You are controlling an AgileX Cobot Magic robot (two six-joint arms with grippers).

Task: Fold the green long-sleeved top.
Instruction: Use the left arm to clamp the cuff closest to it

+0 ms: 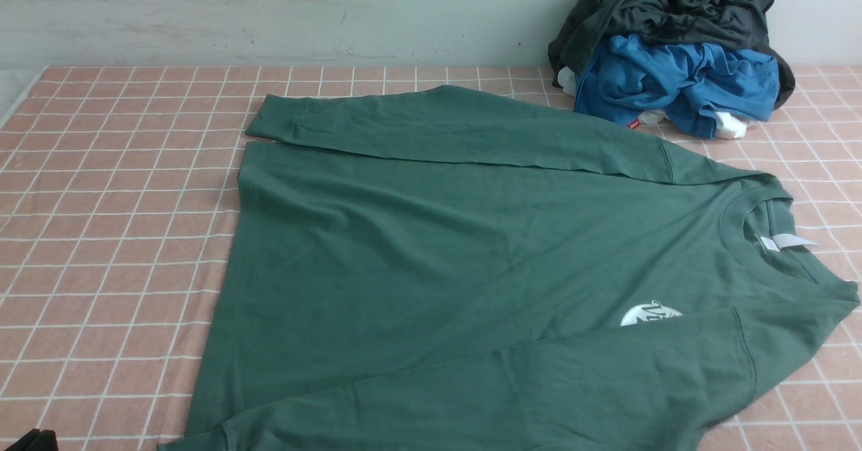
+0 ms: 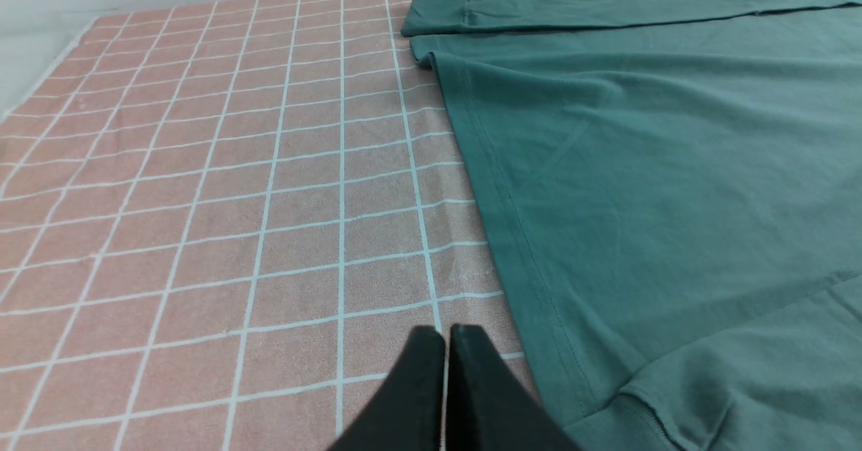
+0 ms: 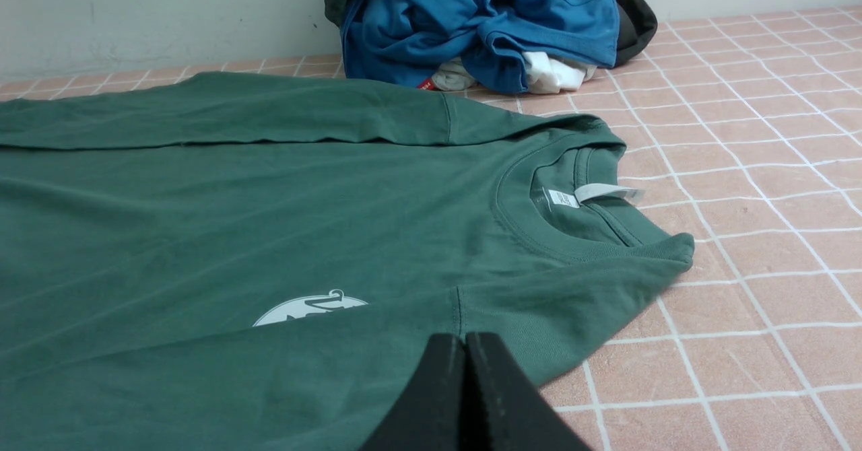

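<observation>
Green top (image 1: 431,249) was laid across tabletop (image 1: 121,256), neck towards right side, far sleeve folded along far edge, near sleeve over body, partly covering chest logo (image 1: 650,313). No container was seen. Blue garment (image 1: 680,81) and dark garment (image 1: 667,7) were heaped near far sleeve. Left jaws (image 2: 448,333) and right jaws (image 3: 465,340) were held together, shown in wrist views; in front view, right jaws were out of sight. Side seam by hem was shown close-up in left wrist view only.

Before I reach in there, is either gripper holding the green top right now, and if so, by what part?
Nothing is held: the left gripper and the right gripper both have their jaws shut on nothing.
</observation>
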